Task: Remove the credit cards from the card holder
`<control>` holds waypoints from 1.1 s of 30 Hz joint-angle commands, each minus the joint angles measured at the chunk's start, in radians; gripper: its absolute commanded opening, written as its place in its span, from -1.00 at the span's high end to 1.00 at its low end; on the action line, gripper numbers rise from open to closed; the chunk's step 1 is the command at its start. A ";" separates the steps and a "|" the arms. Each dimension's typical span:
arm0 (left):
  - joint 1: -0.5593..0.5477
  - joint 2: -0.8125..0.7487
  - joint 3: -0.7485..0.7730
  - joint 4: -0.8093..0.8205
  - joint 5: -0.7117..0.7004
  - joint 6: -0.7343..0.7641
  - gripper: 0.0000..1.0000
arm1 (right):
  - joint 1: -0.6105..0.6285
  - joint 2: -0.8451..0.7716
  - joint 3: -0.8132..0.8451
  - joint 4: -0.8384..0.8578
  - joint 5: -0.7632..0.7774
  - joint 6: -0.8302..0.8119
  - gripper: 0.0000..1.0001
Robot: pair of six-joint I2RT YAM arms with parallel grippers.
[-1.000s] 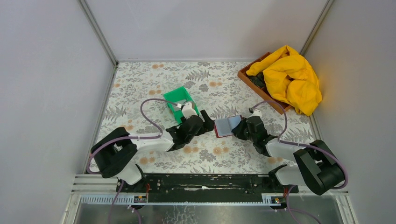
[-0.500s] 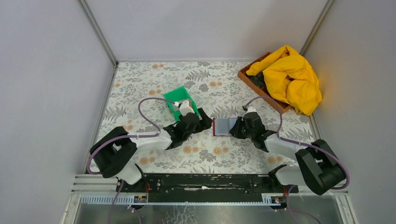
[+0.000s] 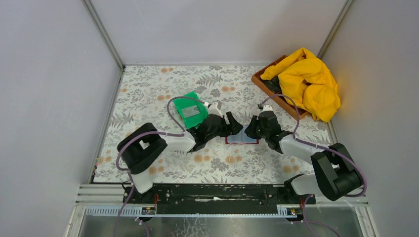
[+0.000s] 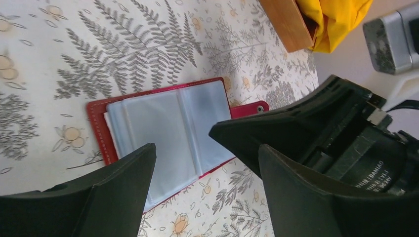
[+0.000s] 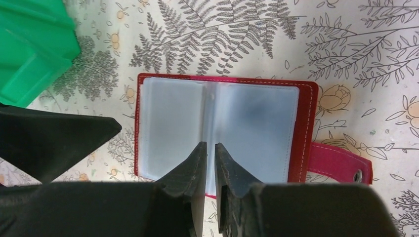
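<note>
Midway between the table's (image 3: 148, 94) side edges lies the open card holder (image 5: 247, 123). Above it the left gripper (image 4: 205, 148) hangs released. The right gripper (image 5: 211, 145) is nearly closed at its fold; whether it grips cannot be told.

**Leather-look red, frosted plastic, matt black**

The card holder (image 5: 222, 118) has a dark red cover with a fine leather-like grain and a low sheen, edged with pale stitching. Its snap stud (image 5: 356, 175) looks like dull metal. The sleeves (image 5: 168, 123) inside are frosted, translucent blue-grey plastic, smooth and softly shiny.

The bench (image 5: 346, 49) carries a matt printed covering with a fern and flower pattern. The green bin (image 5: 29, 44) is smooth moulded plastic with a slight gloss.

The right end effector (image 5: 211, 148) and left end effector (image 4: 205, 155) are matt black plastic, faintly grainy.

The yellow cloth (image 3: 309, 81) is soft, crumpled fabric lying in a brown wooden tray (image 4: 284, 24) with a satin finish.
</note>
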 commanded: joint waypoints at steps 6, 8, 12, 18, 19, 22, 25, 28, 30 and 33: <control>0.016 0.067 0.052 0.064 0.070 0.039 -0.65 | -0.026 0.033 -0.035 0.121 -0.009 0.017 0.67; 0.016 0.071 0.046 0.066 0.070 0.036 -0.65 | -0.028 0.027 -0.056 0.161 -0.051 0.013 0.68; 0.016 0.084 0.025 0.083 0.064 0.023 -0.65 | -0.028 0.025 -0.090 0.250 -0.141 0.023 0.68; 0.018 0.111 0.011 0.110 0.079 0.007 -0.65 | -0.030 0.031 -0.151 0.338 -0.197 0.053 0.66; 0.017 0.114 0.012 0.111 0.080 0.007 -0.65 | -0.033 0.032 -0.157 0.344 -0.202 0.058 0.66; 0.021 0.130 0.017 0.108 0.087 0.004 -0.65 | -0.048 0.038 -0.174 0.373 -0.231 0.077 0.64; 0.028 0.146 0.011 0.115 0.098 -0.009 -0.65 | -0.062 0.045 -0.187 0.396 -0.265 0.090 0.61; 0.030 0.158 0.000 0.122 0.100 -0.019 -0.64 | -0.070 0.051 -0.192 0.402 -0.277 0.094 0.52; 0.031 0.163 -0.006 0.122 0.099 -0.022 -0.64 | -0.074 0.060 -0.192 0.400 -0.273 0.095 0.42; 0.033 0.168 -0.013 0.124 0.095 -0.026 -0.64 | -0.081 0.074 -0.190 0.385 -0.260 0.093 0.29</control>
